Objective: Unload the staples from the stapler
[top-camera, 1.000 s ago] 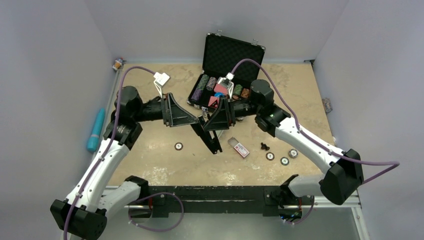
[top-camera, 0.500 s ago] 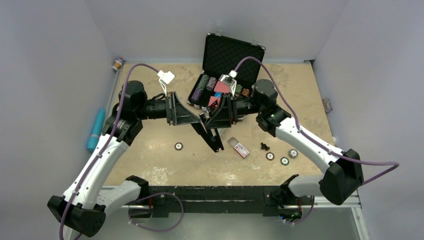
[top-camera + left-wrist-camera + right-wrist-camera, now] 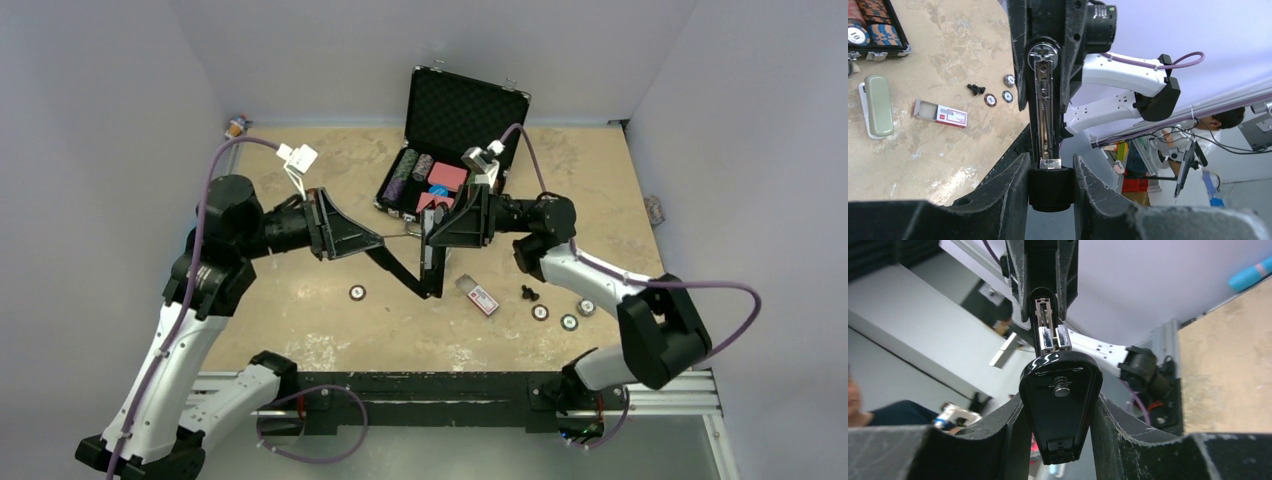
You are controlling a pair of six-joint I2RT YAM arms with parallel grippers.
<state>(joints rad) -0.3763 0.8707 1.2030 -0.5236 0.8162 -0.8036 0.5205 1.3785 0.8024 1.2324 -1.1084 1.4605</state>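
Stapler (image 3: 405, 272) hinged open above table (image 3: 300, 330); left gripper (image 3: 1049, 186) pinches its cap end, right gripper (image 3: 1060, 405) pinches its base; advise firm grips while tilting channel so staples slide out.

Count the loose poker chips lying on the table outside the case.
4 chips: one left of the stapler, three right of the staple box. The arms may hide more.
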